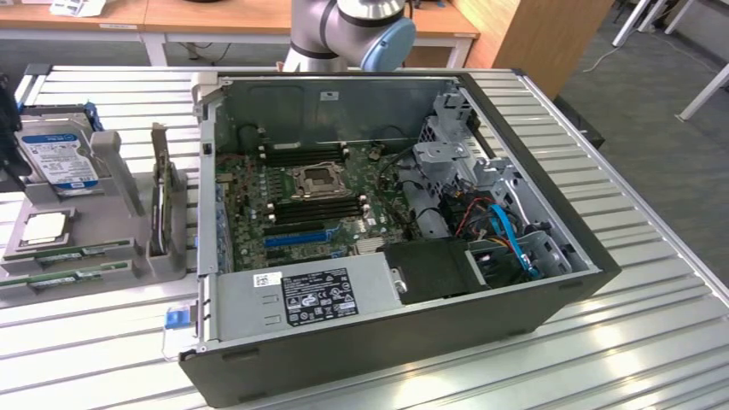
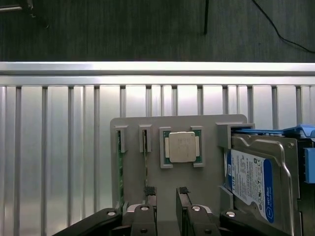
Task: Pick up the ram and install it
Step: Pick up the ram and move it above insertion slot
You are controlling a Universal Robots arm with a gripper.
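Two green ram sticks (image 1: 71, 254) (image 1: 63, 279) lie edge-up in slots of a grey holder (image 1: 114, 171) at the exterior view's left, beside the open computer case (image 1: 569, 282). From the wrist view the same sticks (image 2: 146, 164) (image 2: 119, 172) run along the holder (image 2: 206, 128). My gripper (image 2: 166, 192) hangs above this holder, open, with nothing between its fingers. One fingertip (image 2: 150, 191) sits over the end of the stick nearer the processor. Black memory slots (image 1: 317, 207) lie on the motherboard just below the processor socket (image 1: 316, 179).
The holder also carries a square silver processor (image 2: 183, 146), a blue-labelled hard drive (image 2: 252, 183) and an upright card (image 1: 160, 201). Inside the case are a power supply (image 1: 307, 295), a drive cage (image 1: 450, 162) and blue cables (image 1: 513, 239). All stands on a slatted metal table (image 1: 638, 342).
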